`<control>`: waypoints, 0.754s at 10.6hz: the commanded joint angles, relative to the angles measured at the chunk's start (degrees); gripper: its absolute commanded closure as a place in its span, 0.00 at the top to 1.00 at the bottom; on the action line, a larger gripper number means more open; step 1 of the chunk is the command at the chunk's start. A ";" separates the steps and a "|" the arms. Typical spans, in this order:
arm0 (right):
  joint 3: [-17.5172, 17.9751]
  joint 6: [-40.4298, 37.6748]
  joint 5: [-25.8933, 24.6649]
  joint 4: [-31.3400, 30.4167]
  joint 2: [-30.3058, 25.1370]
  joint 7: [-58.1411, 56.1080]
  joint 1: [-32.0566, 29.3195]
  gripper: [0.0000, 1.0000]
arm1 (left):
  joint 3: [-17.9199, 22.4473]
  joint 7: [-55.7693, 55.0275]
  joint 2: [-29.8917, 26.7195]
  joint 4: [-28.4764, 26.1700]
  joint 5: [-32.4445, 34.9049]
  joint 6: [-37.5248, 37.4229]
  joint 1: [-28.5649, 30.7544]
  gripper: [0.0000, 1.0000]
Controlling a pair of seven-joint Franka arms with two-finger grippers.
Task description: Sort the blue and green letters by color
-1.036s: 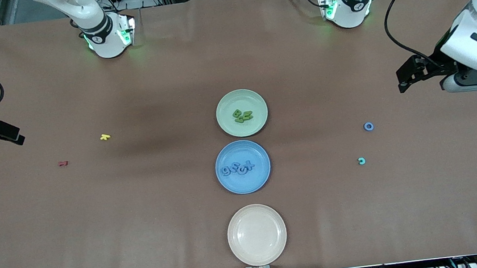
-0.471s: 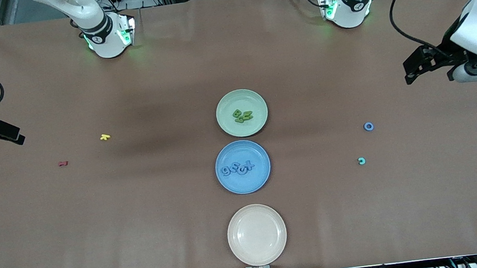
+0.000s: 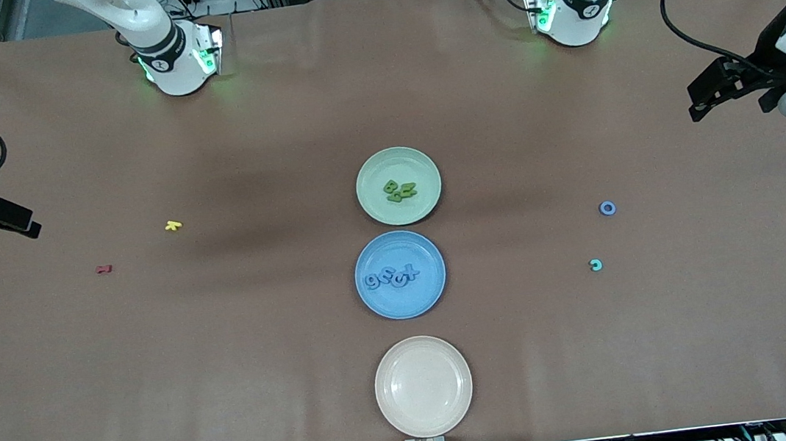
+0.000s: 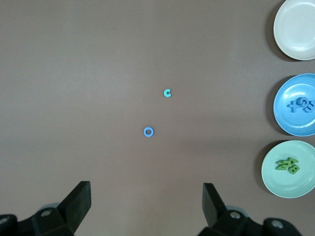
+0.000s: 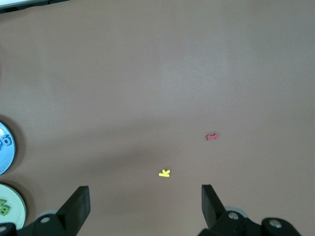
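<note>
Several green letters (image 3: pixel 400 190) lie in a heap on the green plate (image 3: pixel 418 166). Several blue letters (image 3: pixel 390 277) rest on the blue plate (image 3: pixel 403 305). Toward the left arm's end, a blue ring letter (image 3: pixel 607 208) and a teal c (image 3: pixel 596 265) lie on the bare table, also in the left wrist view as the ring (image 4: pixel 148 131) and c (image 4: pixel 168 93). My left gripper (image 3: pixel 701 102) hangs open and empty over the table's edge at that end, well apart from both. My right gripper (image 3: pixel 19 221) waits open and empty at the other end.
A cream plate (image 3: pixel 423 387) with nothing on it sits nearest the front camera, in line with the other two plates. A yellow letter (image 3: pixel 173 225) and a red letter (image 3: pixel 103 269) lie toward the right arm's end, also in the right wrist view (image 5: pixel 164 173), (image 5: pixel 212 137).
My left arm has drawn back toward its own end of the table, away from the ring and the c. The right arm and all letters have stayed put.
</note>
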 commanded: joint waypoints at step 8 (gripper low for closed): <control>0.19 -0.68 0.38 0.51 -0.04 -0.61 -0.21 1.00 | 2.56 1.41 -0.34 -2.26 0.08 -0.37 -0.75 1.00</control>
